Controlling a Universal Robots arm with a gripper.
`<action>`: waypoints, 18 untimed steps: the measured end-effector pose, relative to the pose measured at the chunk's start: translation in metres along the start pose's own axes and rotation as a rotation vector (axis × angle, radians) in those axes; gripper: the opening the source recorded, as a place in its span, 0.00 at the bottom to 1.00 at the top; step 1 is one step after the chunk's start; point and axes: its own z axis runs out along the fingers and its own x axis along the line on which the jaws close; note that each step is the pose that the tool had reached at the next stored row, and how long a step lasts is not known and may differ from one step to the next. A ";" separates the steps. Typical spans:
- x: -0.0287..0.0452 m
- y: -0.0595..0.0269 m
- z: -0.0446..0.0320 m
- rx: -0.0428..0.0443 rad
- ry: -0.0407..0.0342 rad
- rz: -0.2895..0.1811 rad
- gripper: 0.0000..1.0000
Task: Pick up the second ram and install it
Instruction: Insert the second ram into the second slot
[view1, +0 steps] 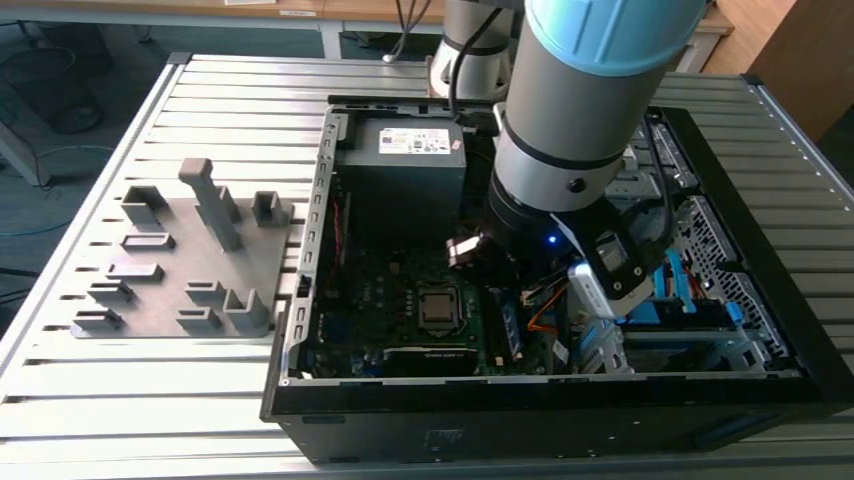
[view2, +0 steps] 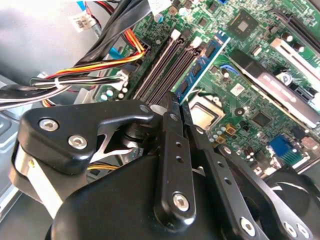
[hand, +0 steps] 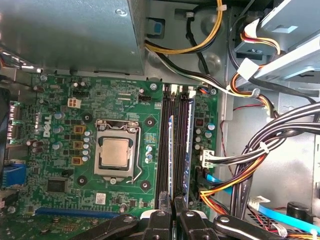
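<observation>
Fingers (view2: 176, 107) pressed together, black metal | thin second ram (hand: 171, 160) edge-on in motherboard (hand: 100, 100) slot

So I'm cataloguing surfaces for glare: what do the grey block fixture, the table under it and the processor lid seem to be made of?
The grey block fixture with upright ribs looks like matte moulded or printed plastic: uniform dull grey, no shine. The ribbed silver table looks like brushed aluminium slats, with soft reflections. The square silver processor lid appears to be bare satin metal with a pale sheen.
</observation>
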 end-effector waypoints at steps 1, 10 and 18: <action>0.0000 0.0000 0.0005 0.0000 0.0000 0.000 0.14; 0.0001 -0.0002 0.0043 0.0000 0.0000 0.000 0.14; 0.0002 -0.0003 0.0070 0.0001 0.0000 0.000 0.14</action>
